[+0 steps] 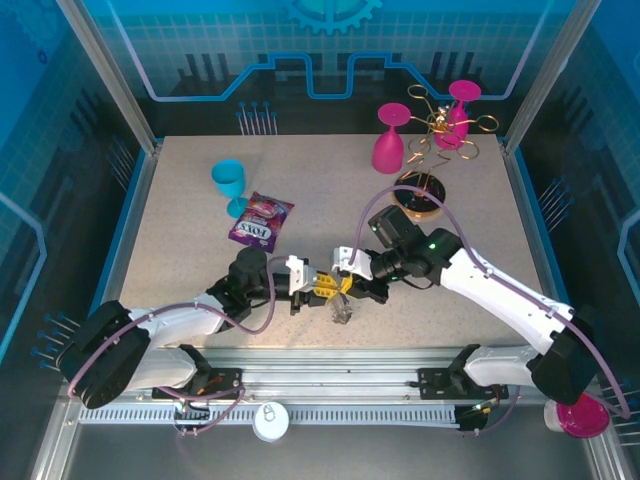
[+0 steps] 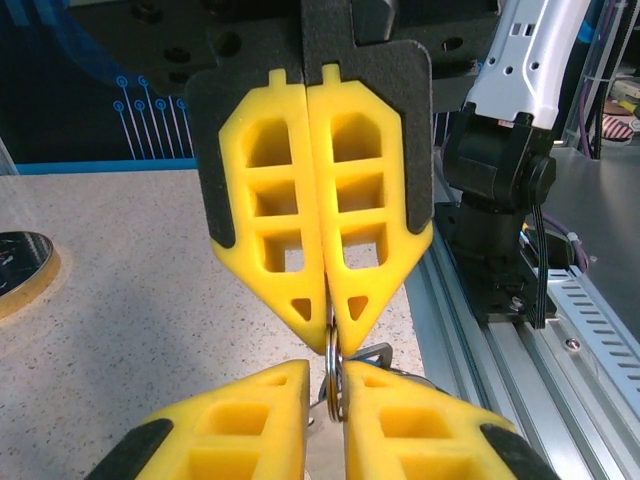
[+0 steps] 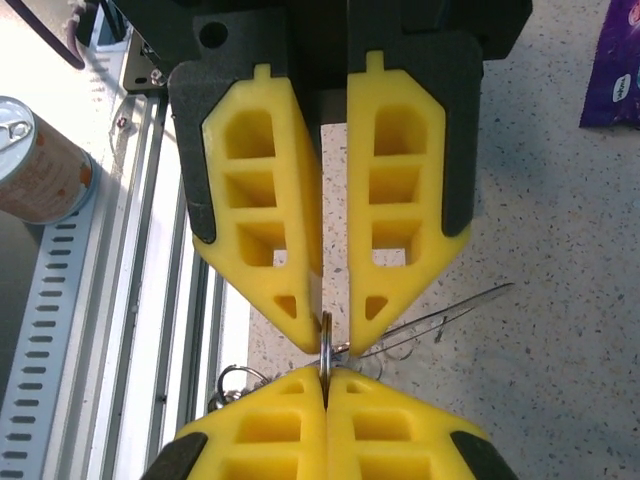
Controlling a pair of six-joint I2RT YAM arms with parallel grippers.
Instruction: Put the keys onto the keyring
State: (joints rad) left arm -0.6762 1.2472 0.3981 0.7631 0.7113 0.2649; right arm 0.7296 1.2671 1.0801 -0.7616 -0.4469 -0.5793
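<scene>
Well above the table near its front edge, my two grippers meet tip to tip. A small metal split ring [image 3: 325,340] stands edge-on between them. My right gripper [image 3: 326,372] [image 1: 342,286] is shut on the ring's lower part. My left gripper [image 2: 338,375] [image 1: 328,288] is open by a narrow gap; the ring [image 2: 336,385] sits in that gap against one finger. The keyring, a thin wire loop [image 3: 450,310], hangs under the tips, with small links [image 3: 235,385] beside it. It looks like a metal tangle [image 1: 342,312] from above. I cannot make out the keys.
A purple candy packet [image 1: 260,221] and a teal cup [image 1: 229,181] sit to the left. Pink glasses [image 1: 390,140] and a gold wire rack [image 1: 440,130] with a round base [image 1: 418,195] stand at the back right. The aluminium rail [image 1: 330,365] runs just in front of the grippers.
</scene>
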